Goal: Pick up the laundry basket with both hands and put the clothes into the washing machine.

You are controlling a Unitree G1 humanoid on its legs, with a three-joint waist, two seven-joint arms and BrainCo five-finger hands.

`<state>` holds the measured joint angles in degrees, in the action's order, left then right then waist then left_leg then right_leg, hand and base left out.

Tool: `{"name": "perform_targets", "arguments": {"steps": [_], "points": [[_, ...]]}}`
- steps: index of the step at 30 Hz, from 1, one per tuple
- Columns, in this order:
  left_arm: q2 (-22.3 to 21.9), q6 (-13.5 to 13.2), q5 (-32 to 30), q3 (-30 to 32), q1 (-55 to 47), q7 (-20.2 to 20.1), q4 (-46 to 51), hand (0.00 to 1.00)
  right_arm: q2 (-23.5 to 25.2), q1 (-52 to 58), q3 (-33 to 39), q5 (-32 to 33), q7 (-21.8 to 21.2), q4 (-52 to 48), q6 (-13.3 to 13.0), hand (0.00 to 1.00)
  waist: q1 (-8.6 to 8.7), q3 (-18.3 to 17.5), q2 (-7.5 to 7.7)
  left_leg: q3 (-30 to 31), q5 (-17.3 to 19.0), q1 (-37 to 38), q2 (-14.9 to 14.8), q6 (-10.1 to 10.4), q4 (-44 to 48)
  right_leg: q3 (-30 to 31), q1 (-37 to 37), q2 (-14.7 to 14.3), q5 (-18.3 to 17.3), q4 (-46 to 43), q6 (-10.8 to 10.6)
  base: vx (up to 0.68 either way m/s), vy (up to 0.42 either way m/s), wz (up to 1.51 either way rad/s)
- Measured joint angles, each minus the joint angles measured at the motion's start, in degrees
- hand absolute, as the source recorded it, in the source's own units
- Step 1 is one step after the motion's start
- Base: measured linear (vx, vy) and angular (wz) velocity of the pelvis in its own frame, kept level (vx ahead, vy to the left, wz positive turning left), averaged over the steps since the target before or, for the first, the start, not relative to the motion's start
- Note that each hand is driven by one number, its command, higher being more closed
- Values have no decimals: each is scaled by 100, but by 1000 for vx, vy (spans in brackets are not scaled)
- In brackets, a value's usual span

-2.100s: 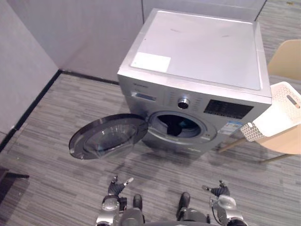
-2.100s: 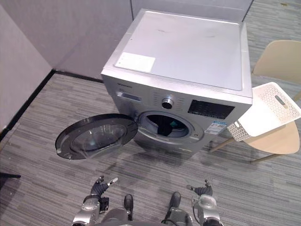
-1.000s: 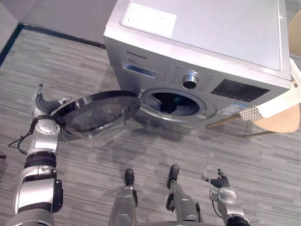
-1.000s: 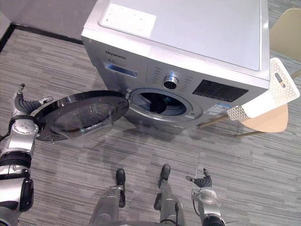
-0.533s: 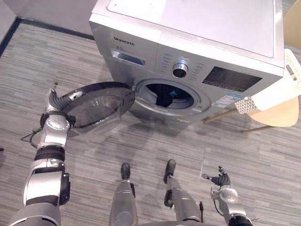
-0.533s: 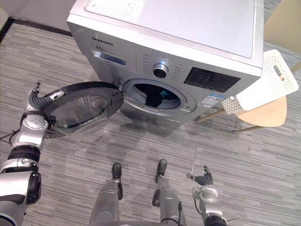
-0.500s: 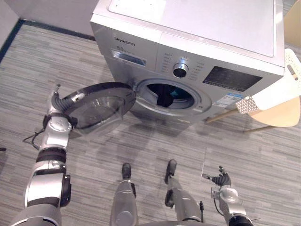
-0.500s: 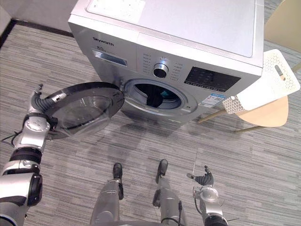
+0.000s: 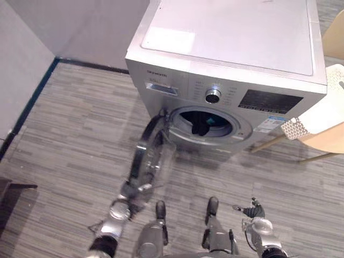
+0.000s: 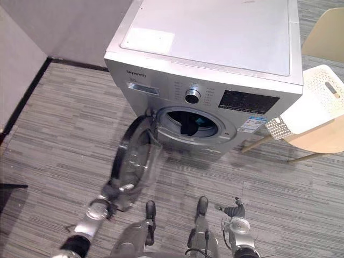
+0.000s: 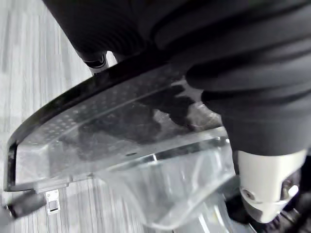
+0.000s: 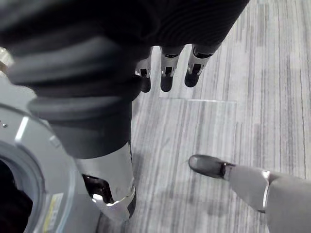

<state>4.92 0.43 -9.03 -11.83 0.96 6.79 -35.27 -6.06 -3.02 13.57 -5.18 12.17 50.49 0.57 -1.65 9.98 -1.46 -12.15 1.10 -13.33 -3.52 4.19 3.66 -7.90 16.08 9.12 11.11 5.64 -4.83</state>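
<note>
The silver washing machine (image 9: 226, 54) stands ahead with its round glass door (image 9: 148, 156) swung about halfway, seen edge-on. Dark clothes (image 9: 200, 124) lie inside the drum. My left hand (image 9: 119, 209) is at the door's lower rim; in the left wrist view its dark cover (image 11: 233, 73) presses against the door's rim (image 11: 121, 126). The white laundry basket (image 9: 322, 110) rests tilted on a chair to the right of the machine. My right hand (image 9: 253, 210) hangs low at my right side, its fingers (image 12: 167, 73) straight over the floor, holding nothing.
A tan wooden chair (image 9: 328, 142) stands right of the machine under the basket. Grey partition walls (image 9: 32, 48) close off the left and back. A dark object (image 9: 11, 199) sits at the lower left edge. Striped grey carpet lies in front of the machine.
The view has shifted. The door has swung from wide open to about half shut, and my left hand is at its rim. The right hand stays low.
</note>
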Motion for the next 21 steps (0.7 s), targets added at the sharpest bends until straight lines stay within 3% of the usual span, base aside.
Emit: {"name": "perform_targets", "arguments": {"steps": [3, 6, 7, 8, 9, 10, 11, 12, 13, 14, 15, 16, 17, 19, 21], "points": [[-67, 43, 14, -49, 21, 226, 29, 0, -75, 7, -2, -19, 18, 3, 3, 0, 110, 20, -107, -226, 2, -81, 32, 4, -86, 244, 295, -8, 43, 1, -32, -26, -15, -39], [174, 65, 17, -252, 393, 335, -200, 0, -218, 11, 43, -51, 42, -3, 47, 0, 179, 105, -262, -362, -4, -268, 89, 15, -143, 570, 643, -20, 37, 28, -41, -71, -22, -29], [525, 141, 15, -568, 579, 333, -276, 0, -265, 21, 50, -51, 44, -87, 48, 0, 235, 119, -318, -375, -3, -260, 170, 15, -336, 761, 797, -43, -136, 37, -263, -127, -51, -50], [813, 158, -16, -835, 870, 352, -562, 0, -383, -11, 47, -47, 60, -279, 25, 0, 209, 137, -626, -412, 14, -297, -109, -24, -709, 784, 927, -265, -577, -77, -835, -204, -102, -62], [964, 153, -23, -930, 1120, 346, -753, 0, -453, -134, 83, -44, 88, -317, 0, 0, 143, 223, -928, -595, -106, -399, -422, -56, -750, 803, 1145, -569, -525, -664, -467, -211, -125, -42], [1317, 224, -81, -1075, 1663, 251, -933, 0, -394, -192, 159, -35, 169, -304, -14, 0, 80, 450, -1074, -612, 60, -518, -647, 244, -661, 855, 1672, -852, -970, -2788, 66, -159, -127, 54], [1750, 400, -84, -1098, 1886, 135, -594, 0, -176, -147, 90, 24, 237, -285, -29, 0, 280, 578, -636, -584, 47, -708, -429, 469, -203, 864, 1658, -511, -1767, -3272, -9, -81, -233, 135], [2194, 544, -72, -917, 2004, 137, -216, 0, -5, -167, -106, 66, 264, -322, -64, 0, 424, 542, -221, -575, -4, -1309, -432, 565, 1301, 915, 1840, -354, -2000, -2948, 119, -21, -226, 120], [2217, 622, -67, -754, 2090, 197, -240, 0, -5, -209, -186, 76, 246, -434, -62, 0, 383, 535, -286, -592, 59, -1361, -572, 546, 1541, 913, 1910, -495, -1875, -2589, -66, 11, -232, 15], [2151, 651, -60, -537, 2271, 354, -293, 0, -39, -239, -228, 127, 270, -677, -82, 0, 171, 523, -682, -749, 53, -824, -897, 507, 677, 613, 1875, -748, -1678, -2207, 133, 96, -2, -9], [2135, 596, -62, -439, 2623, 413, -206, 0, 39, -157, -114, 134, 296, -633, -144, 0, 204, 608, -695, -809, -127, -286, -823, 534, -260, 498, 1748, -575, -1672, -2695, 454, 143, 20, 35], [2092, 584, -66, -327, 2863, 456, -170, 0, 78, -224, -116, 157, 292, -540, -130, 0, 222, 741, -609, -899, -395, -244, -758, 572, -435, 471, 1596, -435, -1779, -2483, 129, 28, 27, 77], [1955, 650, -58, -177, 3125, 538, -173, 0, 183, -345, -239, 234, 248, -470, -111, 0, 237, 801, -497, -948, -415, -232, -815, 635, -362, 489, 1534, -587, -1464, -2068, -16, -53, -1, 31], [1774, 674, -36, -134, 3330, 723, -67, 0, 433, -257, -359, 244, 264, -716, -173, 0, 280, 802, -337, -1002, -348, -172, -852, 594, -429, 472, 1409, -684, -1152, -1459, 18, -104, 29, -10], [1413, 724, 145, -95, 3703, 1090, 6, 0, 589, -220, -456, 252, 258, -814, -169, 0, 275, 864, 52, -1062, -262, -256, -754, 529, -418, 483, 1389, -629, -785, -1088, 28, -233, 28, -24]]}}
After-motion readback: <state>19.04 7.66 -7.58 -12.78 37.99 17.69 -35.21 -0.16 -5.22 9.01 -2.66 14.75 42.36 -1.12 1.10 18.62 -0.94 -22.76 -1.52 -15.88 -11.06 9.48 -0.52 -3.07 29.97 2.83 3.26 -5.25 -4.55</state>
